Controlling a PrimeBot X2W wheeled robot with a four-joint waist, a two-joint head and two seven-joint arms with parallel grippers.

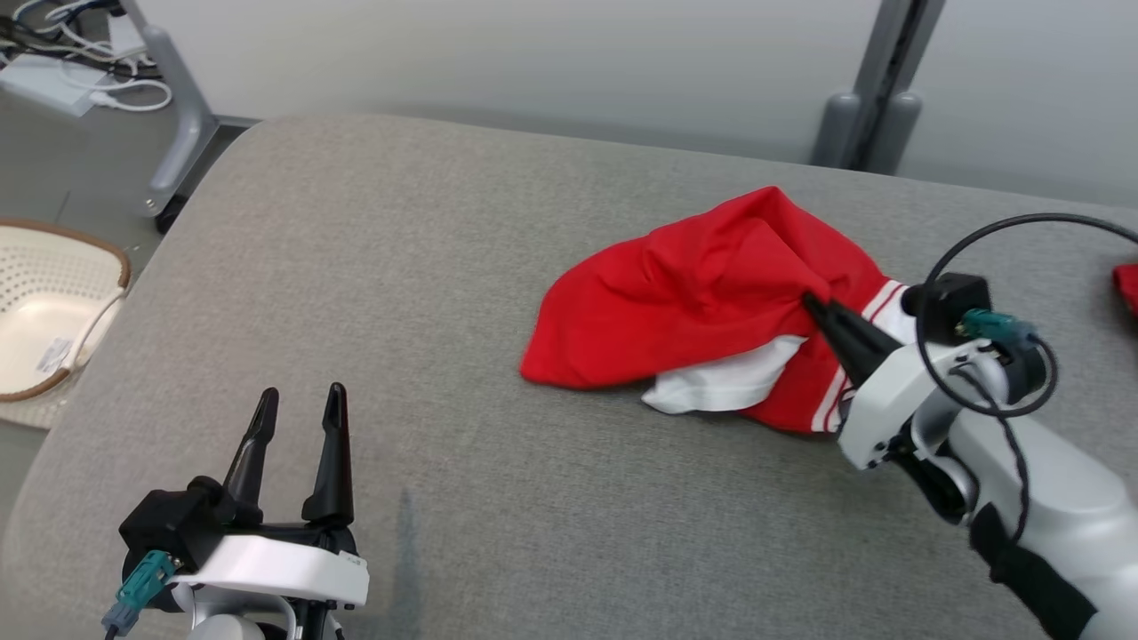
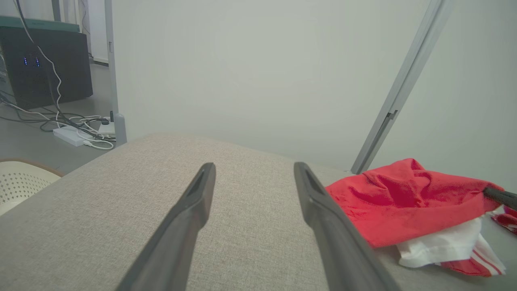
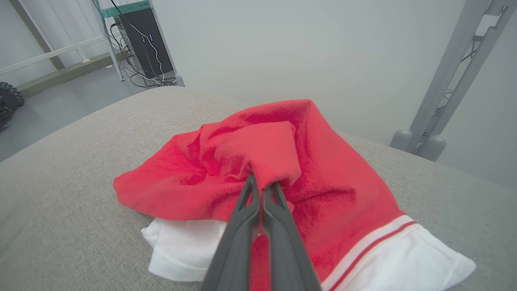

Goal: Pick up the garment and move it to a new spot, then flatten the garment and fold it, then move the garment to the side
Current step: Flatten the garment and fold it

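The garment [image 1: 702, 293] is a crumpled red piece with white trim, lying on the grey padded table [image 1: 400, 311] to the right of the middle. My right gripper [image 1: 813, 307] is shut on a fold of its red cloth; in the right wrist view the two fingers [image 3: 242, 214] press together with cloth bunched at the tips of the gripper [image 3: 262, 184]. The garment [image 3: 323, 173] spreads around them, white hem at the lower right. My left gripper [image 1: 300, 398] stands open over bare table at the lower left, far from the garment [image 2: 408, 198], with nothing between the fingers [image 2: 190, 214].
A cream perforated basket [image 1: 49, 307] stands on the floor off the table's left edge. Another scrap of red cloth [image 1: 1127, 286] lies at the far right edge. Grey frame posts [image 1: 867, 124] rise behind the table, and cables [image 1: 98, 80] lie on the floor at the back left.
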